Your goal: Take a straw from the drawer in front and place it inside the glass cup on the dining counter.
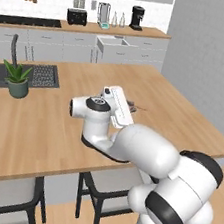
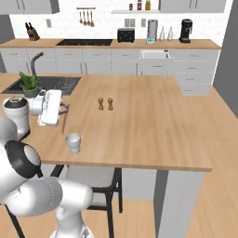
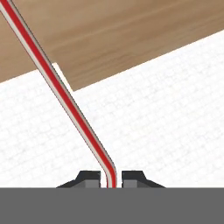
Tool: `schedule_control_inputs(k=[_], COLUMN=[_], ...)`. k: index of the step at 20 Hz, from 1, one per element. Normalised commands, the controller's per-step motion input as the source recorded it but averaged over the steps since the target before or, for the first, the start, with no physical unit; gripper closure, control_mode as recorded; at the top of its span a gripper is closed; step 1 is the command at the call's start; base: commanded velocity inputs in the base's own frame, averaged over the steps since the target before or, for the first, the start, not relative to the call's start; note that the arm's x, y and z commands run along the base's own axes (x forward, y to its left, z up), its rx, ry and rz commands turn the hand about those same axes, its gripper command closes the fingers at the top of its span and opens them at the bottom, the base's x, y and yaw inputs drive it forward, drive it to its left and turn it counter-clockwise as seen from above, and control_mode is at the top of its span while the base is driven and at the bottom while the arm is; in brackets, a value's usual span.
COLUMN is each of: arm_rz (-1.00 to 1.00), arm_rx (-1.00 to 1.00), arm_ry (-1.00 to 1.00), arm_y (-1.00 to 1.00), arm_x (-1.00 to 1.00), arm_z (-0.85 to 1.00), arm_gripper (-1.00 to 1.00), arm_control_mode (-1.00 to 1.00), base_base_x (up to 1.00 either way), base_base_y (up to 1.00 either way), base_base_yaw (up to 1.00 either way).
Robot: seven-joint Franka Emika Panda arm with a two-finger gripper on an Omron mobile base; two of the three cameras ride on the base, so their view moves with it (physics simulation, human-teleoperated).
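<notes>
White glossy arm [image 1: 144,151], rounded links, black joint bands, dark claw [image 3: 111,178] tips.

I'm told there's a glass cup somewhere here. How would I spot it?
Find the big light-wood dining counter in the middle of the kitchen. The glass cup stands near its front edge, below the robot's hand. It is a pale, see-through tumbler, unlike the two small brown shakers farther back.

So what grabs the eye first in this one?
The gripper is shut on the red straw, which runs up and away from the fingertips in the hand view. In the right base view the straw hangs over the dining counter, up and left of the glass cup near the front edge.
</notes>
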Motion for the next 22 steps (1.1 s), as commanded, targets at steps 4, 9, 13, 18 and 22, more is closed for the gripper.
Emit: schedule_control_inputs(k=[4, 9, 13, 18, 22], arm_rz=[0.0, 0.0, 0.0, 0.0, 0.0], arm_rx=[-0.07, -0.06, -0.06, -0.01, 0.0], arm_ry=[0.15, 0.11, 0.07, 0.1, 0.06], arm_y=[-0.08, -0.09, 0.0, 0.04, 0.11], arm_x=[0.21, 0.43, 0.4, 0.27, 0.32], arm_z=[-0.22, -0.16, -0.2, -0.31, -0.28], arm_gripper=[1.0, 1.0, 1.0, 1.0, 1.0], arm_control_mode=[-1.0, -1.0, -1.0, -1.0, -1.0], base_base_x=[0.0, 0.0, 0.0, 0.0, 0.0], base_base_y=[0.0, 0.0, 0.0, 0.0, 0.0], base_base_yaw=[0.0, 0.0, 0.0, 0.0, 0.0])
